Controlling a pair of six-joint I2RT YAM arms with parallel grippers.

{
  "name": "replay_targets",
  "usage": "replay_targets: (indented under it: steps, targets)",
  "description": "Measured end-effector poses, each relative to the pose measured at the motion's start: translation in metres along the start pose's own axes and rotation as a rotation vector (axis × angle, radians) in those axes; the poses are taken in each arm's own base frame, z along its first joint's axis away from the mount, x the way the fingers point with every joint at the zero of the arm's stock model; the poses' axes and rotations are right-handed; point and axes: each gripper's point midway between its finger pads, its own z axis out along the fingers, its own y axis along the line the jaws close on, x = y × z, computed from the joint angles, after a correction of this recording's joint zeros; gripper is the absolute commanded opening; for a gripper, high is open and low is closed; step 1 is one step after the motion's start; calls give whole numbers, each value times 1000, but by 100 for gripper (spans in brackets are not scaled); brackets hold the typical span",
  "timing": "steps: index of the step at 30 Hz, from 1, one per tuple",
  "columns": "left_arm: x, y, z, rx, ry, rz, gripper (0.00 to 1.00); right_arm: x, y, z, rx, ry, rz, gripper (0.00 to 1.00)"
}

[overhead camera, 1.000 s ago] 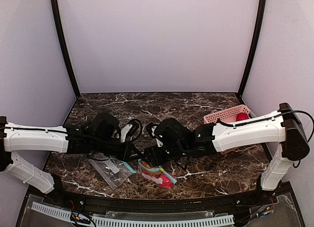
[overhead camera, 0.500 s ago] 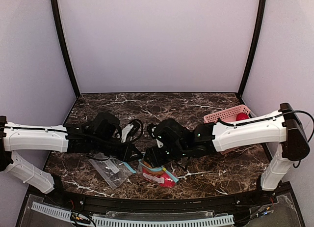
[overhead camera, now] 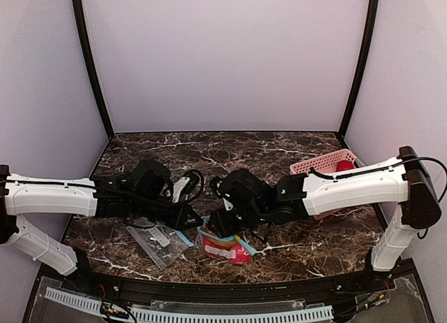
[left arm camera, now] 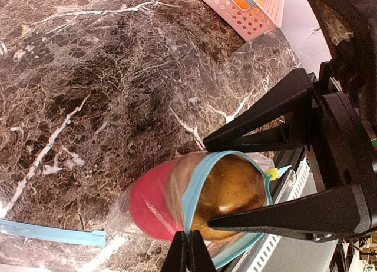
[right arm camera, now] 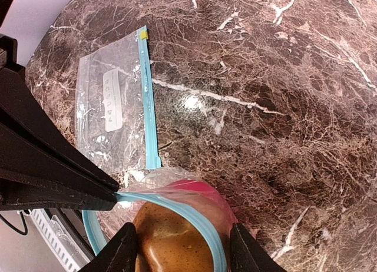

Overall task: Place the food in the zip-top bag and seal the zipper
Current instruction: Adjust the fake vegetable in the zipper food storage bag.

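The zip-top bag (overhead camera: 225, 251) lies near the front edge, with its teal zipper (left arm camera: 197, 183) gaping open. A red piece (left arm camera: 148, 198) sits inside it. My left gripper (left arm camera: 188, 253) is shut on the zipper's edge and holds the mouth open; it also shows in the top view (overhead camera: 193, 221). My right gripper (right arm camera: 185, 251) is closed on the brown-tan piece (right arm camera: 171, 242), which sits in the bag's mouth. Its black fingers (left arm camera: 277, 219) flank that piece (left arm camera: 232, 186). Another red piece (overhead camera: 343, 166) lies in the pink basket (overhead camera: 318, 165).
A second, empty clear bag (right arm camera: 112, 107) with a white label and a teal strip (right arm camera: 149, 101) lies flat to the left of the filled bag, also in the top view (overhead camera: 158, 240). The basket stands at the right rear. The table's front rail runs close in front of the bag.
My right gripper has eased slightly down and toward the bag with the brown-tan piece. The bag has shifted a little, so its white label now shows. The left gripper keeps its hold.
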Motion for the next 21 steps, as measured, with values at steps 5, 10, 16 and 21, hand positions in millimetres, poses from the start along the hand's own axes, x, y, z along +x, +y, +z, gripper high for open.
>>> replay_targets:
  steps: [5,10,16,21]
  targets:
    - [0,1,0,-1,1,-1,1,0,0,0,2,1,-1,49]
    - [0,1,0,-2,1,-1,1,1,-1,-2,3,3,-1,49]
    - [2,-3,0,23,13,-1,1,3,-2,-5,7,18,-4,64]
    - [5,-9,4,68,37,0,1,1,-4,-7,41,40,-18,70]
